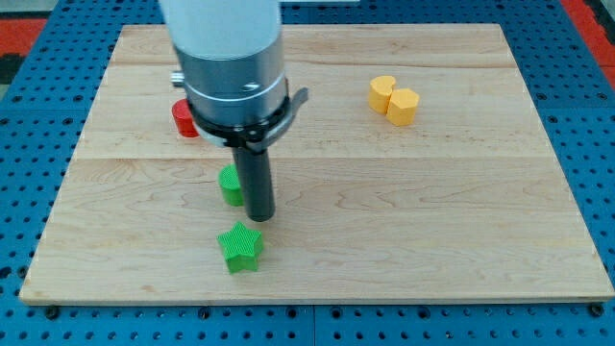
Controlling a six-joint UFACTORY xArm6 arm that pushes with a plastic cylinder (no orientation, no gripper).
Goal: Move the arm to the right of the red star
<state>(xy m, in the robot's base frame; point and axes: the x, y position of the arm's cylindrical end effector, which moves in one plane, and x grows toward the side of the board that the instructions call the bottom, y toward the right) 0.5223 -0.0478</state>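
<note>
A red block [183,118] shows at the view's left, partly hidden behind the arm's grey body, so I cannot make out its shape. My tip [261,216] rests on the wooden board [432,221], well below and to the right of the red block. A green block [231,185] sits just left of the rod, partly hidden by it. A green star [240,247] lies just below and left of my tip.
A yellow heart [382,92] and a yellow hexagonal block [403,106] stand touching at the view's upper right. The board lies on a blue perforated surface [596,115].
</note>
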